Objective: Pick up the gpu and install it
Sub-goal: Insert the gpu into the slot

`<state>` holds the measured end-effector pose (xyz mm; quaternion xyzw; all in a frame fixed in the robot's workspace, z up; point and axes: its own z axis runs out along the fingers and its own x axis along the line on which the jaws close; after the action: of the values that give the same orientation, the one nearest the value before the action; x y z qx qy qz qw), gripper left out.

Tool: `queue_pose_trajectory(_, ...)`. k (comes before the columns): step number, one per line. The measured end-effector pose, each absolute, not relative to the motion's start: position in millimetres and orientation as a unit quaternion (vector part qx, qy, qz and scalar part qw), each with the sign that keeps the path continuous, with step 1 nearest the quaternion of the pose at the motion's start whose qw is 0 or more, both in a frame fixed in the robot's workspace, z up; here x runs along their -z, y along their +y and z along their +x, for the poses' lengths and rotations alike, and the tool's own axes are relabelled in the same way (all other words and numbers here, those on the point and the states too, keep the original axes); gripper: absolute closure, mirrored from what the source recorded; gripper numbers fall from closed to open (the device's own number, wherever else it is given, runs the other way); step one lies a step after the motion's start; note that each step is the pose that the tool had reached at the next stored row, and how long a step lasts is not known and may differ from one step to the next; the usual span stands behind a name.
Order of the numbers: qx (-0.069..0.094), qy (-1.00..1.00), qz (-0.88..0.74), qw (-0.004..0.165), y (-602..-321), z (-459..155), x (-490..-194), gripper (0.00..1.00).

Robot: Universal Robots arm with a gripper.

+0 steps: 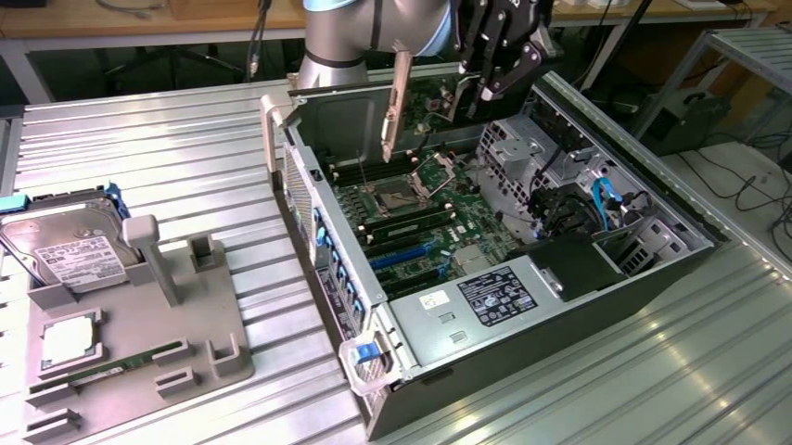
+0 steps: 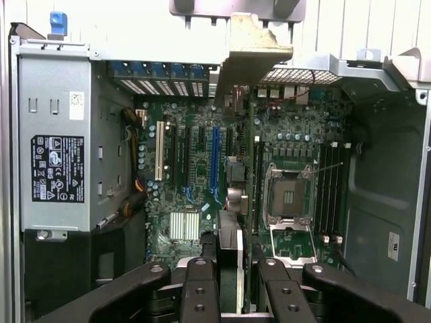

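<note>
Our pincer is clenched on the gpu, which hangs on edge above the open case, over the motherboard. We judge it light, stiff but fragile. It is best held by the board's edges, clear of the contacts.

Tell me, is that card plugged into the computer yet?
Not yet: the pincer holds the gpu upright above the open case, its bracket clear of the motherboard.
</note>
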<state>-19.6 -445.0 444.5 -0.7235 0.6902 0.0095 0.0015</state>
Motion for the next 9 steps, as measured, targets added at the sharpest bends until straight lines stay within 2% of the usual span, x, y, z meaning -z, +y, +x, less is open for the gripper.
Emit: queue_pose_trajectory(9, -0.009, 0.69, -0.724, 0.001, -444.6, -18.3, -439.5, 0.72)
